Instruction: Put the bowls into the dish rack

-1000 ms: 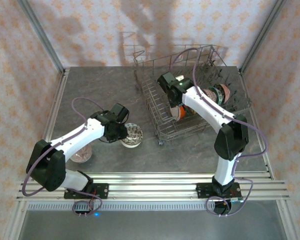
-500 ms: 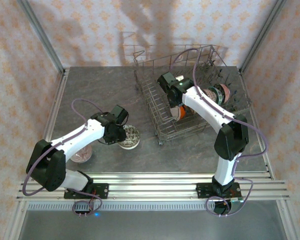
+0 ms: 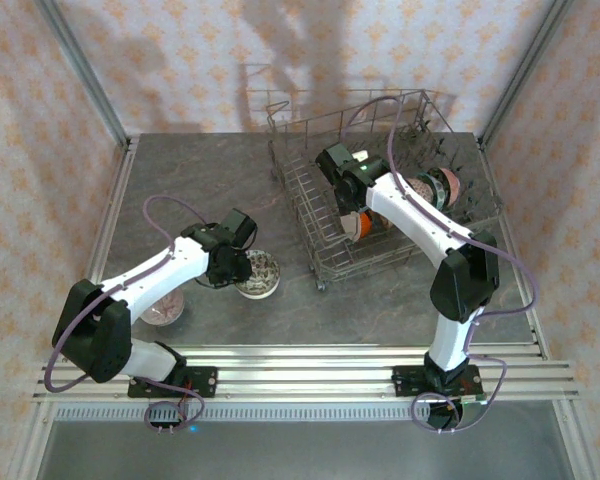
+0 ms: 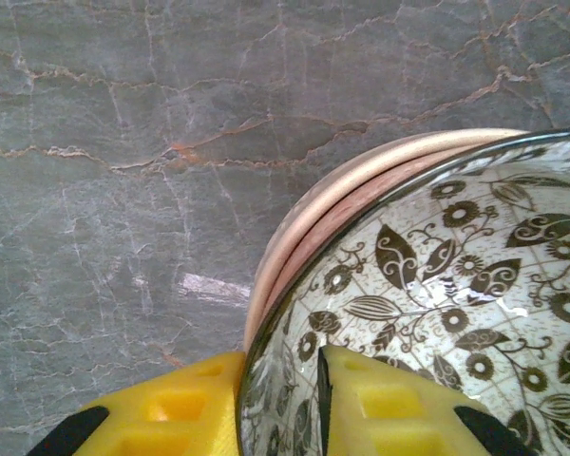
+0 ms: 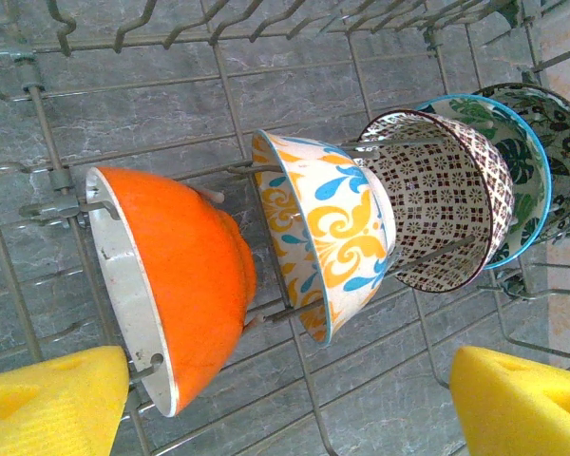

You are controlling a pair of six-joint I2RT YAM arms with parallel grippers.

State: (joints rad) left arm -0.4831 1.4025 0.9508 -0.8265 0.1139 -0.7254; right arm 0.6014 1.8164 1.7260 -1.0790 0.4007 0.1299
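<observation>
At the far left of the bench (image 3: 200,180), a pinkish bowl (image 3: 163,312) sits partly under the left arm. At about two o'clock from it, the left hand (image 3: 230,265) is narrowed onto a leaf-patterned bowl (image 4: 456,275). Its yellow fingers (image 4: 171,418) straddle the rim at about nine o'clock in the wrist view, one outside and one inside the wall. A pink-rimmed bowl (image 4: 347,185) appears to be nested right under it. This pair lies at about eight o'clock from the dish rack (image 3: 298,215), near it but apart.

Inside the rack the right hand (image 5: 290,380) is spread wide and holds nothing. It hovers close over an orange bowl (image 5: 190,275) that stands on edge between the tines. To the right stand a yellow-and-blue bowl (image 5: 332,237), a brown chequered bowl (image 5: 446,204) and a teal-rimmed bowl (image 5: 527,180).

The bowls are likely glazed ceramic: stiff, slick, weighty for their size and easy to chip on wire. The rim pinch suits them, taken deep enough that the wall cannot pivot. The bowl underneath may drag along or scrape, so a straight lift is best.
</observation>
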